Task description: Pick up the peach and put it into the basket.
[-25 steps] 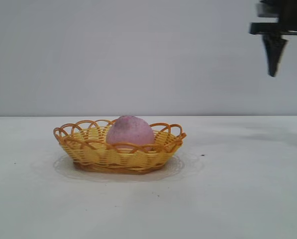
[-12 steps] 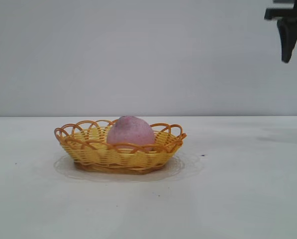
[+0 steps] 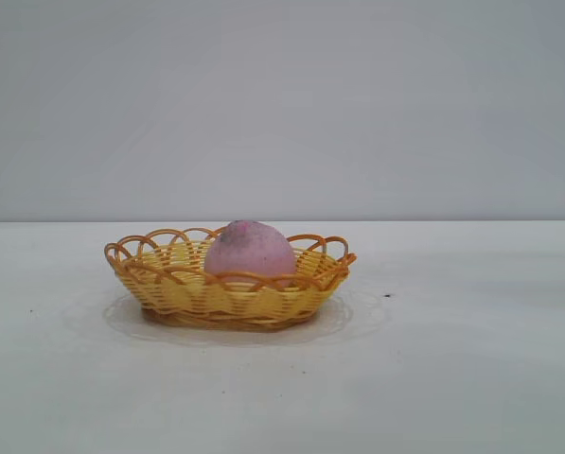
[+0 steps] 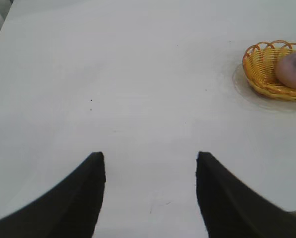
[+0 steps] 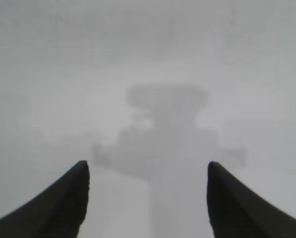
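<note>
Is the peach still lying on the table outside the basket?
No, in the exterior view the peach sits inside the basket, its lower part hidden behind the orange looped rim.

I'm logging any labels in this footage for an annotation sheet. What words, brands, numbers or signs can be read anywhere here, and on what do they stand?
None: no view shows any readable text.
The peach has only speckled skin.
The basket shows only plain weave.
The table bears only small dark specks.
The left gripper and right gripper, both open, carry no markings.
</note>
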You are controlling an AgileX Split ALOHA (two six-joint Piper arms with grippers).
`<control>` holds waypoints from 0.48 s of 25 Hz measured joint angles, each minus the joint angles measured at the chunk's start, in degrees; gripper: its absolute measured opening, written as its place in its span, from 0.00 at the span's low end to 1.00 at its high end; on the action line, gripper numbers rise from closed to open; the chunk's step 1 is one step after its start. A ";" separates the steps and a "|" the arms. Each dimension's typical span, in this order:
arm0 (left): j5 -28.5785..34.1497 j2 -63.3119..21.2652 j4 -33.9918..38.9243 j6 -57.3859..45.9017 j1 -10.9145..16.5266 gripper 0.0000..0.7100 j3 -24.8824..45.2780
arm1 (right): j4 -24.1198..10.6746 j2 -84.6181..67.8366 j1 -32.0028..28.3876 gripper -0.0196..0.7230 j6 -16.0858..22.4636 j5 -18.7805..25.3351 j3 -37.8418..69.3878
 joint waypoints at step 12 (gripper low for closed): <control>0.00 0.00 0.00 0.10 0.00 0.51 0.00 | -3.67 -34.64 0.00 0.61 -0.10 5.70 16.46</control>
